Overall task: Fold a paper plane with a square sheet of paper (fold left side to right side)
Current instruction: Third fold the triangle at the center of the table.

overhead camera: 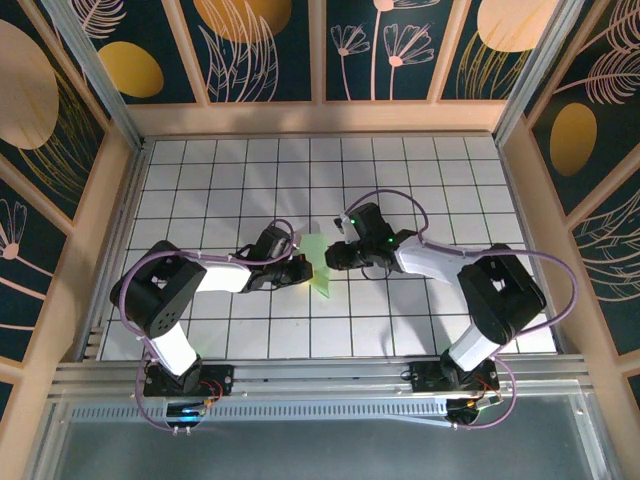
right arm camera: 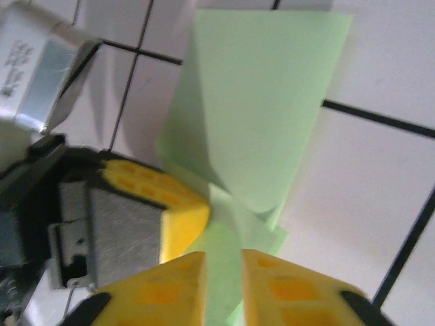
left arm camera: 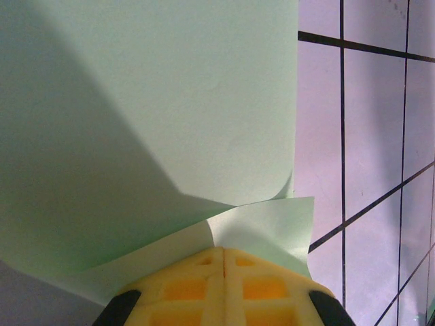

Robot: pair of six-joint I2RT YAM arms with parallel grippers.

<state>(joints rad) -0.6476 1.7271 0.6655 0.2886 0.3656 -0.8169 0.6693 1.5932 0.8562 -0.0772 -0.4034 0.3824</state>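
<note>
creased green sheet of paper (right arm camera: 262, 102), left pincer (left arm camera: 224, 257) clamping it; right pincer (right arm camera: 224, 265) narrowly parted

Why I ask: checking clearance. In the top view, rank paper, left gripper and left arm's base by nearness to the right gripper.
1. The paper, just left of the right gripper.
2. The left gripper, on the paper's far side.
3. The left arm's base, at the bottom left.
</note>
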